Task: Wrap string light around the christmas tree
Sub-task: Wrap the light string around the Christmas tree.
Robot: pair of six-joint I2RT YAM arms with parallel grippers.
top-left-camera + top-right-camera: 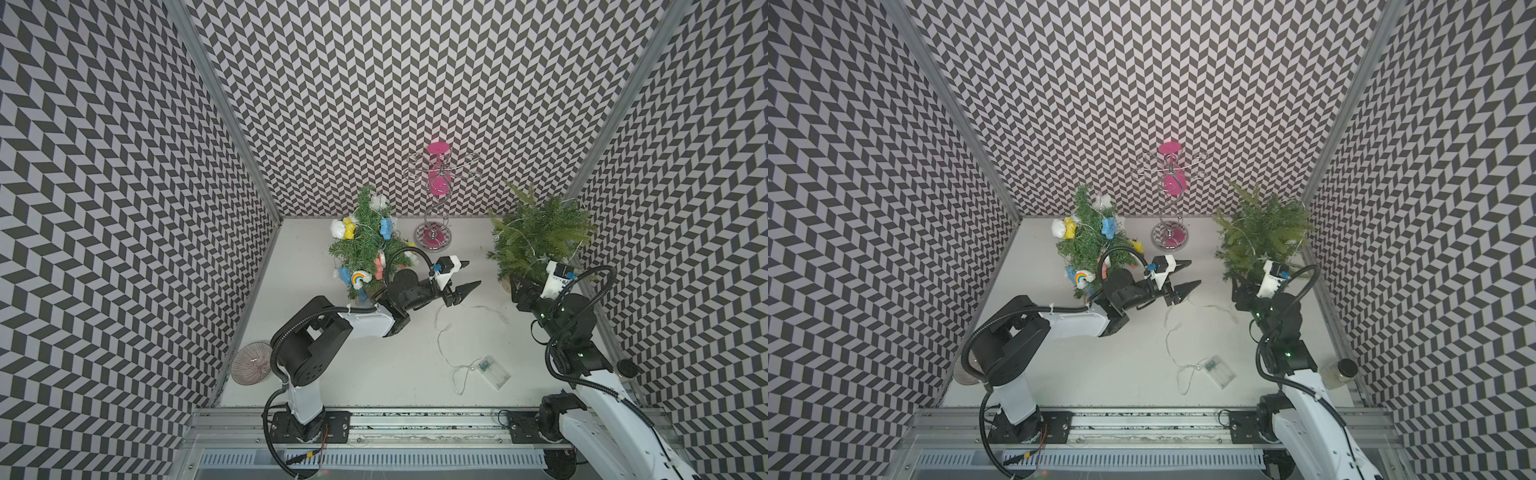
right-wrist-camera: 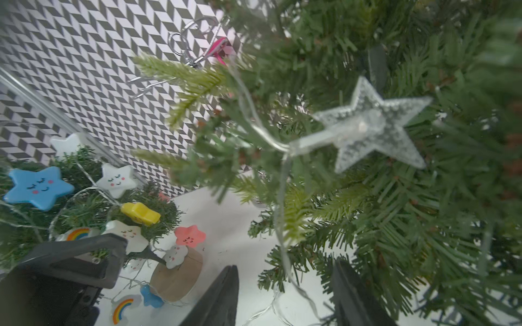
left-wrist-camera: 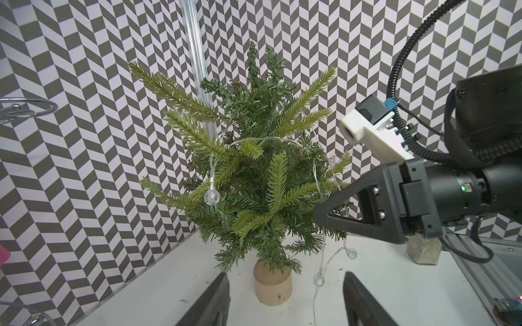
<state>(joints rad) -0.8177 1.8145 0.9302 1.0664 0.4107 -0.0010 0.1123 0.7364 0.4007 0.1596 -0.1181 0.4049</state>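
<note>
1. In both top views, chevron walls (image 1: pixel 374 83) and a white table (image 1: pixel 374 374) are seen. Slack string light (image 1: pixel 440 336) is trailed from the christmas tree (image 1: pixel 540 237) to the battery box (image 1: pixel 492 372).
2. In the left wrist view, the left gripper (image 3: pixel 285 275) is seen parted and empty, facing the tree.
3. In the right wrist view, the right gripper (image 2: pixel 285 264) is seen parted around a hanging strand and is judged the nearer.

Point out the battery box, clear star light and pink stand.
battery box (image 1: pixel 493 372), in a top view, case middle.
clear star light (image 2: pixel 370 124), right wrist view, star's centre.
pink stand (image 1: pixel 439 148), in a top view, top disc.
</note>
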